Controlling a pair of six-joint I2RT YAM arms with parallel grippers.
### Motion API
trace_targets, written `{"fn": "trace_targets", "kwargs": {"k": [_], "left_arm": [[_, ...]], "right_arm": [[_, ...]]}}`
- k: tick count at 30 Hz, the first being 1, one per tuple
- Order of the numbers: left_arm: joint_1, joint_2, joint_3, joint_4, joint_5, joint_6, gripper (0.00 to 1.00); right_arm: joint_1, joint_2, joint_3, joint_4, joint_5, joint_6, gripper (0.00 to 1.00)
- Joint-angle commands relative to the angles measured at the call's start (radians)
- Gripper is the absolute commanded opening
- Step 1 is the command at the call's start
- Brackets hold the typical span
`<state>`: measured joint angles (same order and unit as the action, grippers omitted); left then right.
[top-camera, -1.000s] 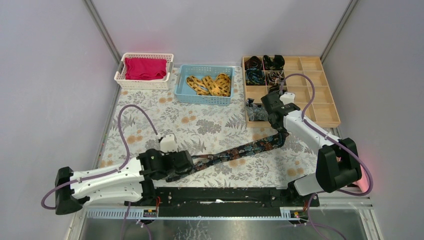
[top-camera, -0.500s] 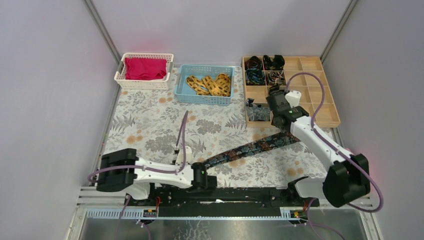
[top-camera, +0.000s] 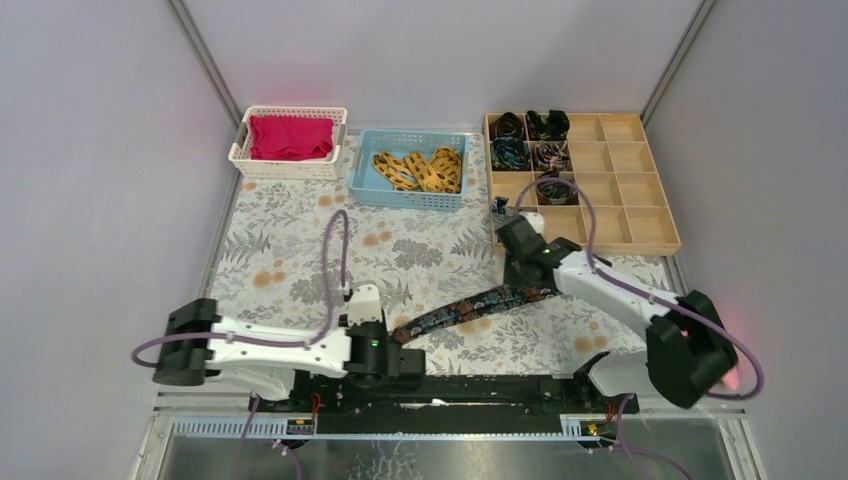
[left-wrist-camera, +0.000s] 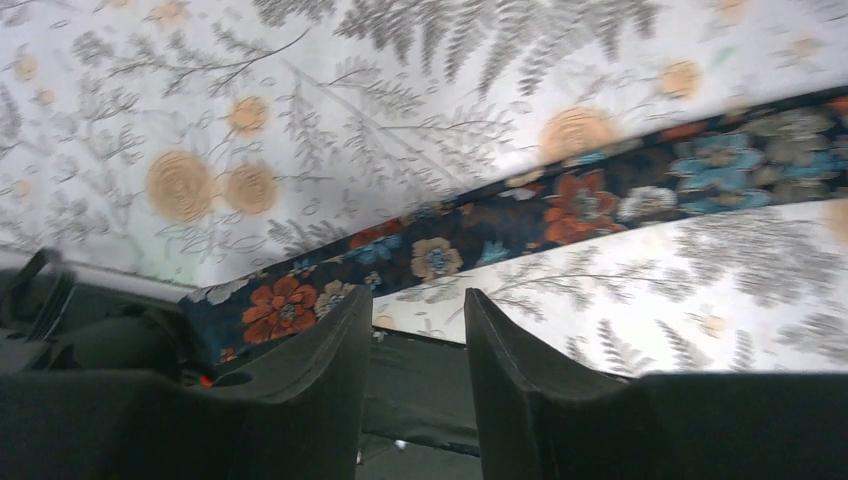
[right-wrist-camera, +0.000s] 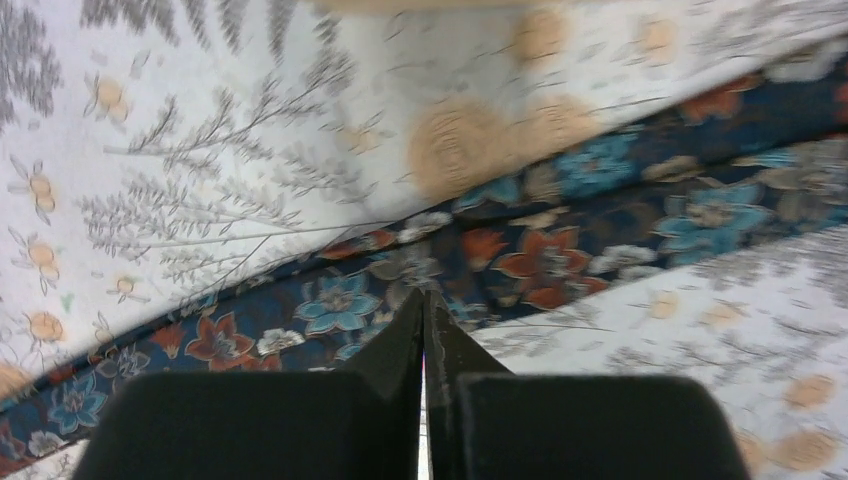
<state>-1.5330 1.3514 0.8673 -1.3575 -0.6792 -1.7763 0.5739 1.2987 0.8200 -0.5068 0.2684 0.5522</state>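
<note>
On the floral tablecloth (top-camera: 300, 230) the dark tie (top-camera: 460, 311) lies unrolled, slanting from near centre rightward. The left gripper (left-wrist-camera: 418, 296), fingers apart, hovers at its near end. The right gripper (right-wrist-camera: 422, 295), fingers together, is over the tie, short of its far end. Rolled ties (top-camera: 508, 153) sit in the far-right tray (top-camera: 640, 190).

A navy strip (top-camera: 470, 311) bears orange and blue flowers; the tablecloth (top-camera: 300, 240) is white with grey ferns.

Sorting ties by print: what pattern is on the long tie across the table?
Tie: navy with orange, red and teal flowers; clearest in right wrist view.
</note>
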Motion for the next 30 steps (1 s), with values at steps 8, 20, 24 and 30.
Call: {"fn": "trace_targets", "kwargs": {"k": [8,20,24,30], "left_arm": [[-0.009,-0.315,-0.031,0.075,-0.185,0.073,0.43],[-0.010,-0.490,0.162,0.018,-0.367,0.145,0.28],[-0.010,-0.566,0.220,0.020,-0.439,0.208,0.27],[-0.009,-0.624,0.268,0.011,-0.497,0.270,0.28]], "right_arm": [[0.244,0.205,0.039,0.082,-0.017,0.119,0.00],[0.651,0.452,0.296,0.058,-0.049,0.116,0.00],[0.711,0.605,0.409,0.087,-0.115,0.102,0.00],[0.725,0.752,0.537,0.080,-0.136,0.078,0.00]]}}
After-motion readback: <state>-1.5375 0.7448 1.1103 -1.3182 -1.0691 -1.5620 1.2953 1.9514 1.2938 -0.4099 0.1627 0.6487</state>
